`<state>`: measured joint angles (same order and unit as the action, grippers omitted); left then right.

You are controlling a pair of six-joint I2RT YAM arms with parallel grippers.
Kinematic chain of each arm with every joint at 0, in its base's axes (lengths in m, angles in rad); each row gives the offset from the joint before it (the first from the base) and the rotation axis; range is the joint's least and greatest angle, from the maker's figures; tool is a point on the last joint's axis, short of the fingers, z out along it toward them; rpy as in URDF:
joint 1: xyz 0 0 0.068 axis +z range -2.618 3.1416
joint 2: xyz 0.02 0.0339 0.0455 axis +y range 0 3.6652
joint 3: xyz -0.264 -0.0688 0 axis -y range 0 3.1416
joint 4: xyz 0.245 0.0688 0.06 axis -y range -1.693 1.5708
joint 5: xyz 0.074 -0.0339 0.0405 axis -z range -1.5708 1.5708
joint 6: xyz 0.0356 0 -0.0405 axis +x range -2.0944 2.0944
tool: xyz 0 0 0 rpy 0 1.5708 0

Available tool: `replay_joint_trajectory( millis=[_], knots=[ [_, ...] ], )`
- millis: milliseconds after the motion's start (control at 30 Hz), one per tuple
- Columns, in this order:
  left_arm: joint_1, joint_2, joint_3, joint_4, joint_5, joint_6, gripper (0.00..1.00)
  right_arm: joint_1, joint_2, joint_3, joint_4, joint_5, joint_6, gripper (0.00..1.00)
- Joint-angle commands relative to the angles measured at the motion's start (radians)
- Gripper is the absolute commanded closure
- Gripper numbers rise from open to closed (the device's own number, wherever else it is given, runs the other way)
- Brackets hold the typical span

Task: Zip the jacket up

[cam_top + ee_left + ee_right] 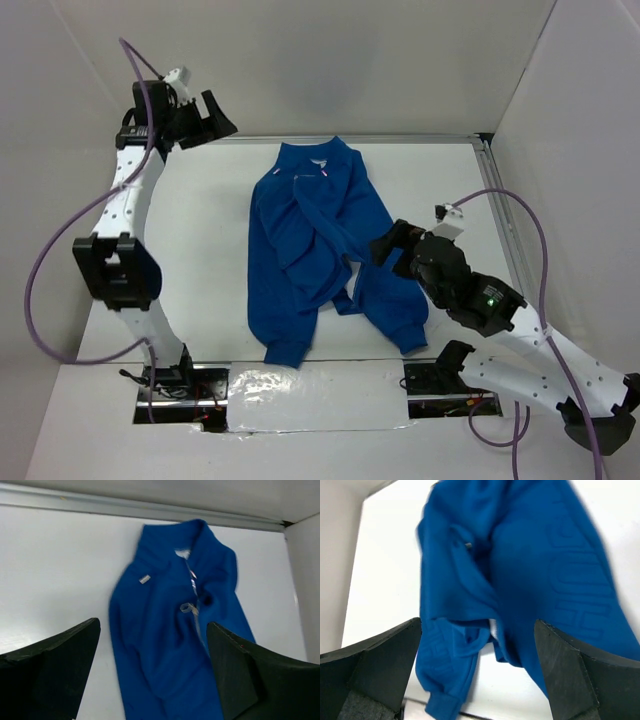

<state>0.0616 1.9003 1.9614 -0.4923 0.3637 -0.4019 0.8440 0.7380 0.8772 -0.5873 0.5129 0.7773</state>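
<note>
From above, the jacket (320,240) lay crumpled on the desk (200,220), collar far. The left claw (210,115) and right claw (385,243) were both spread, empty. Left wrist: the zipper pull (186,608) showed below the collar. Right wrist: a front panel lay folded over — a pull could snag it and jam the zipper.

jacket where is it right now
In the top view the jacket lies in the middle of the table, collar toward the far edge; the right gripper hovers by its right-hand side.

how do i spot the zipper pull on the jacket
On the white table the blue jacket lies centrally, collar toward the far wall. Follow its zipper down from the collar: the zipper pull is the pale silvery tab on that line, unlike the small tag beside it.
</note>
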Motion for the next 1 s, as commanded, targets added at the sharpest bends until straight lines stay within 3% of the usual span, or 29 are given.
replay_joint_trajectory(
  millis=[0, 100, 200, 300, 433, 533, 700, 967],
  knots=[
    [0.023, -0.176, -0.198, 0.012, 0.037, -0.076, 0.01, -0.022, -0.046, 0.005, -0.132, 0.162, 0.194, 0.00],
    [0.020, -0.437, -0.579, 0.084, 0.035, -0.164, 0.01, -0.083, -0.112, -0.026, -0.163, 0.212, 0.238, 0.00],
    [0.014, -0.657, -0.859, 0.197, 0.073, -0.206, 0.01, -0.112, -0.126, -0.015, -0.200, 0.246, 0.249, 0.00],
    [-0.005, -0.840, -1.030, 0.291, 0.167, -0.184, 0.01, -0.146, -0.115, 0.015, -0.235, 0.272, 0.238, 0.00],
    [-0.049, -0.931, -1.052, 0.278, 0.254, -0.131, 0.01, -0.164, -0.069, 0.057, -0.221, 0.253, 0.206, 0.00],
    [-0.054, -0.951, -1.009, 0.198, 0.201, -0.112, 0.01, -0.183, -0.048, 0.054, -0.117, 0.187, 0.165, 0.00],
    [-0.054, -1.004, -1.021, 0.205, 0.199, -0.095, 0.01, -0.230, 0.001, 0.088, -0.092, 0.096, 0.151, 0.00],
    [-0.082, -1.011, -1.029, 0.215, 0.218, -0.097, 0.01, -0.227, -0.026, 0.057, -0.042, 0.084, 0.102, 0.00]
  ],
)
